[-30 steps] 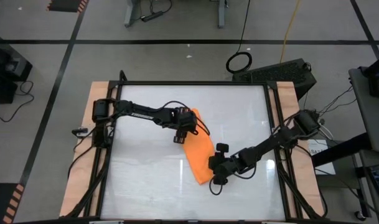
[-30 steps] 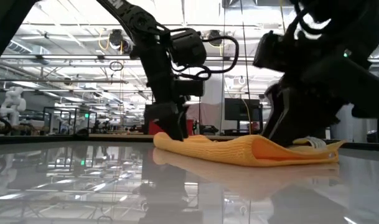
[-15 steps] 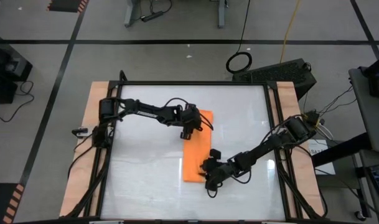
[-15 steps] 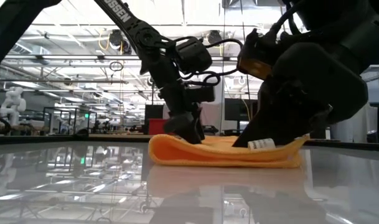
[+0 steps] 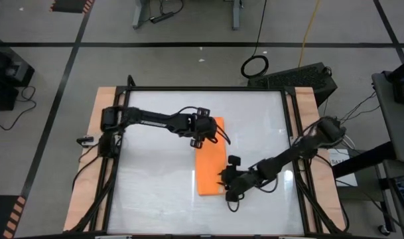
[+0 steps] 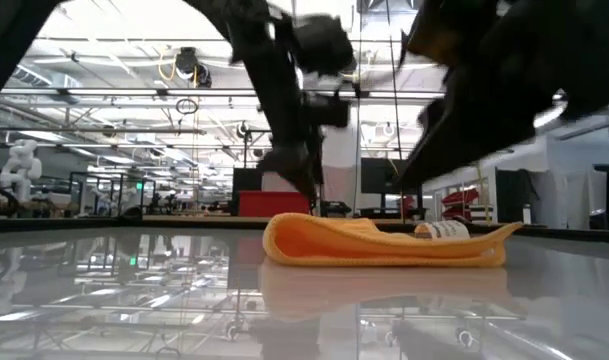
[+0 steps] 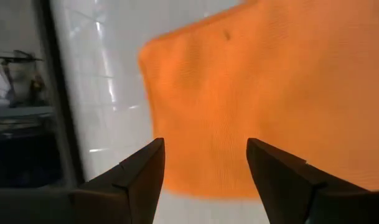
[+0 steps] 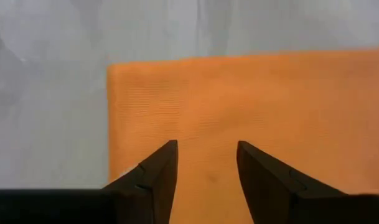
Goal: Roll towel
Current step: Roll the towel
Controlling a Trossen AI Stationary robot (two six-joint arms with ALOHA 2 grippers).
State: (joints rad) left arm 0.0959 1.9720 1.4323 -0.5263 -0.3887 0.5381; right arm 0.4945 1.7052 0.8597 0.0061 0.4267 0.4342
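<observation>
The orange towel (image 5: 211, 166) lies flat on the white table as a folded strip, long way from far to near. In the low view the towel (image 6: 384, 245) has its rounded fold toward that picture's left and a small white tag (image 6: 444, 230) on top. My left gripper (image 5: 200, 139) hangs open above the towel's far end (image 7: 270, 81), touching nothing. My right gripper (image 5: 225, 183) hangs open above the near right part of the towel (image 8: 251, 106), also clear of it.
A black frame (image 5: 208, 89) rims the glossy white table top, with wooden strips (image 5: 99, 133) outside it on both sides. Bare table surface (image 5: 148, 179) lies left of the towel and more (image 5: 261, 126) lies to its right.
The towel lay slanted a second ago; it now lies straight, far to near. Both grippers were down at the towel, the left at its far end and the right at its near end, and have since risen clear of it. The towel stays flat on the table.
</observation>
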